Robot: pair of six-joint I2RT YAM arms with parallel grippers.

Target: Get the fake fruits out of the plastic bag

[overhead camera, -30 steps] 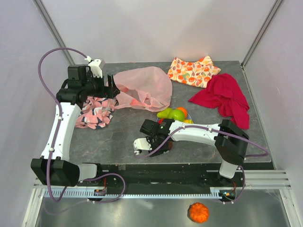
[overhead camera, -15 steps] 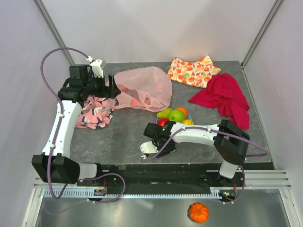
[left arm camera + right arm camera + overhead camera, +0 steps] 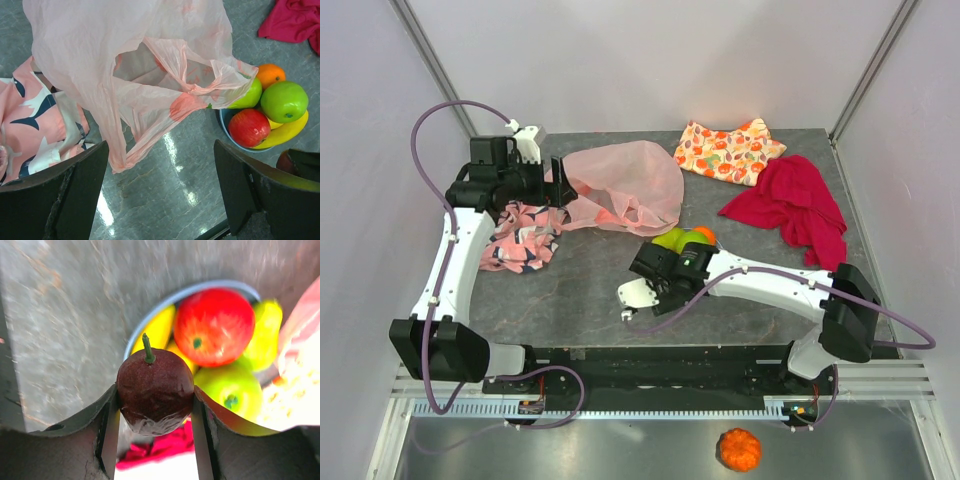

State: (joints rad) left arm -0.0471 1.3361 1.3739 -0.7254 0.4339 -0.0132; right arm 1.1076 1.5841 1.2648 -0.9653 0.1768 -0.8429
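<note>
The pink plastic bag (image 3: 620,185) lies crumpled at the back left and fills the top of the left wrist view (image 3: 130,65). My left gripper (image 3: 558,182) is at its left edge, open and empty (image 3: 160,195). My right gripper (image 3: 688,264) is shut on a dark purple fruit (image 3: 155,390) over the blue plate (image 3: 150,320). The plate (image 3: 223,120) holds a red apple (image 3: 248,127), a green apple (image 3: 284,101), an orange (image 3: 270,75), a banana (image 3: 286,134) and a green pear (image 3: 248,95). From above, only two green fruits (image 3: 670,238) and the orange (image 3: 704,235) show past the right arm.
A pink-and-black patterned cloth (image 3: 520,240) lies under the left arm. A fruit-print orange cloth (image 3: 725,150) and a red cloth (image 3: 790,205) lie at the back right. An orange pumpkin (image 3: 740,450) sits below the table's front edge.
My right gripper has closed on the dark purple fruit and lifted it, moving a little back and right. The left gripper has barely shifted.
</note>
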